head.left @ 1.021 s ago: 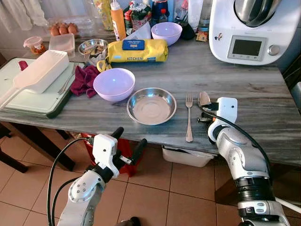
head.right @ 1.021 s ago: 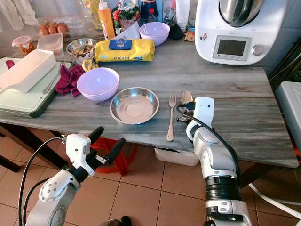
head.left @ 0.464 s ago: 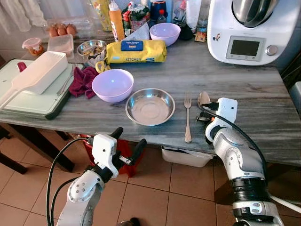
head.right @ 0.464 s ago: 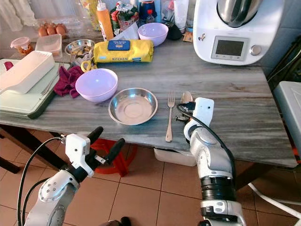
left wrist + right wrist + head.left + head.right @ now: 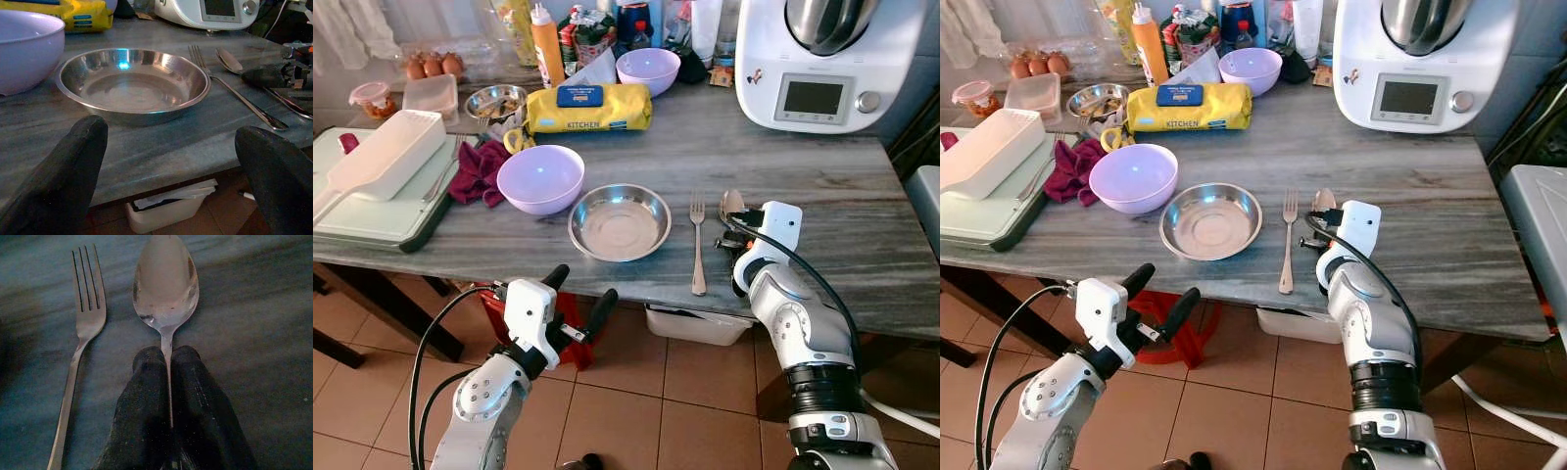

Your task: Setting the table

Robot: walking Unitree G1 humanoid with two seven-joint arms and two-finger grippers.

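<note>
Grey marble table (image 5: 862, 225): holds everything, kitchen machine (image 5: 813, 59) at its far corner.
Lilac bowl (image 5: 540, 178): beside the steel dish (image 5: 620, 221).
Left gripper (image 5: 579, 294): fingers spread apart, below the table edge.
Right gripper (image 5: 168, 357): fingers pinched on the spoon's handle.
Fork (image 5: 697, 240): between dish and spoon.
Spoon (image 5: 165, 284): flat on the table, bowl pointing away.

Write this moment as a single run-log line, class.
task: setting the table | right gripper: shut on spoon handle, beside fork | left gripper: open, below table edge | metal dish: left of fork
</note>
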